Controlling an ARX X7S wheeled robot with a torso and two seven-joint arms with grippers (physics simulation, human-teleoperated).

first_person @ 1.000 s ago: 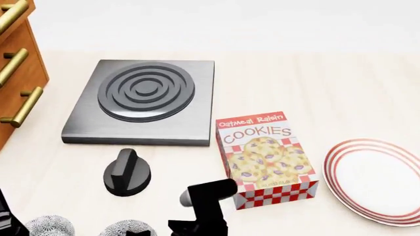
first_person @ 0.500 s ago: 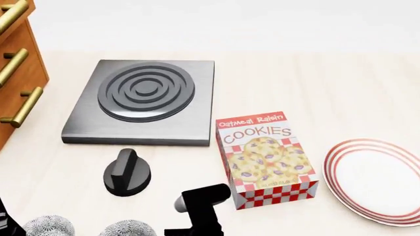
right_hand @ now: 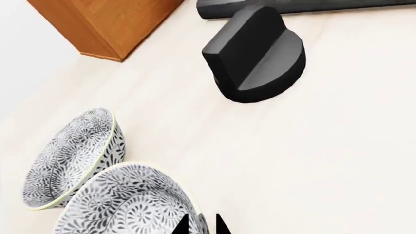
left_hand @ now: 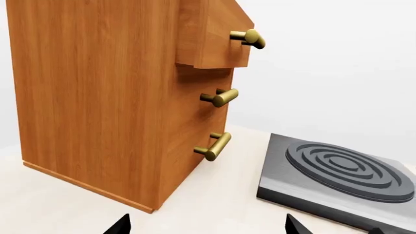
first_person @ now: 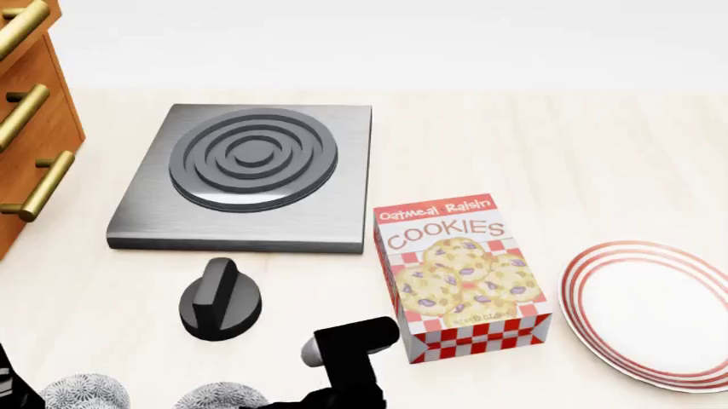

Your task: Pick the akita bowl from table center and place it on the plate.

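Two speckled bowls stand side by side at the table's near edge. The akita bowl is the one nearer the middle, and its twin stands a little apart from it on the left. My right gripper has its two fingertips close together with the akita bowl's rim pinched between them. In the head view the right arm hides that grip. The red-ringed plate lies bare at the far right. My left gripper hangs open over bare table with nothing between its fingers.
A cookies box lies between the bowls and the plate. A black knob sits just beyond the bowls, with the grey burner slab behind it. A wooden drawer cabinet stands at the left.
The right arm has drawn slightly back toward the near edge and left. The bowls, box and plate stay where they were.
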